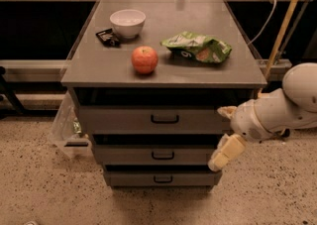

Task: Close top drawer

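The top drawer [148, 119] is the wide grey front with a small black wire handle [165, 118], just under the cabinet's top. A dark gap shows between its upper edge and the top. My gripper [224, 135] is at the cabinet's right front corner, level with the top and middle drawers. It is open and holds nothing. One cream finger [226, 152] points down-left in front of the middle drawer's right end, and the other fingertip [227, 112] sits by the top drawer's right end. It is well right of the handle.
On the cabinet top [218, 75] are a white bowl [128, 22], a small black object [107, 37], a red apple [144, 59] and a green chip bag [197, 47]. Two smaller drawers [158, 155] sit below. A plastic bag [67, 127] lies at the left. A rail and cables run behind.
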Available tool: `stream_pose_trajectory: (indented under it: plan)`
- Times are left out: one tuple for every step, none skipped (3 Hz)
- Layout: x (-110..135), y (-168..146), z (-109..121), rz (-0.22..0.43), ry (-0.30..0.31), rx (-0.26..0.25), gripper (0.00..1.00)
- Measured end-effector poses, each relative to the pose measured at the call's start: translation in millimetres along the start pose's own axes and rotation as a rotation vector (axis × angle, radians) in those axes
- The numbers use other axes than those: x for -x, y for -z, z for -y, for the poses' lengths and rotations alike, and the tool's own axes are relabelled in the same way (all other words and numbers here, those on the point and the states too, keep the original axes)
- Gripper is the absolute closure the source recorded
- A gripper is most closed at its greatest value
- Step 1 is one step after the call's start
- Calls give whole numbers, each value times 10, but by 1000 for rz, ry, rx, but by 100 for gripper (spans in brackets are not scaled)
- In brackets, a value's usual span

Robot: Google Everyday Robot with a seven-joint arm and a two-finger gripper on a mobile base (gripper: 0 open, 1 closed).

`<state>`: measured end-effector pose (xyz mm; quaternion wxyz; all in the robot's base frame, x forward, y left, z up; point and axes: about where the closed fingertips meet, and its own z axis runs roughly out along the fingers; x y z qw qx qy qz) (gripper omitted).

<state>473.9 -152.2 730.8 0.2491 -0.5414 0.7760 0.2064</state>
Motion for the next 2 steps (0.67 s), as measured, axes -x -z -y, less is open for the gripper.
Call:
stream_pose_trajectory:
  plan:
    - [-50, 449, -51, -16, 11, -10, 0]
    - [-93, 872, -103, -24, 16, -54, 0]
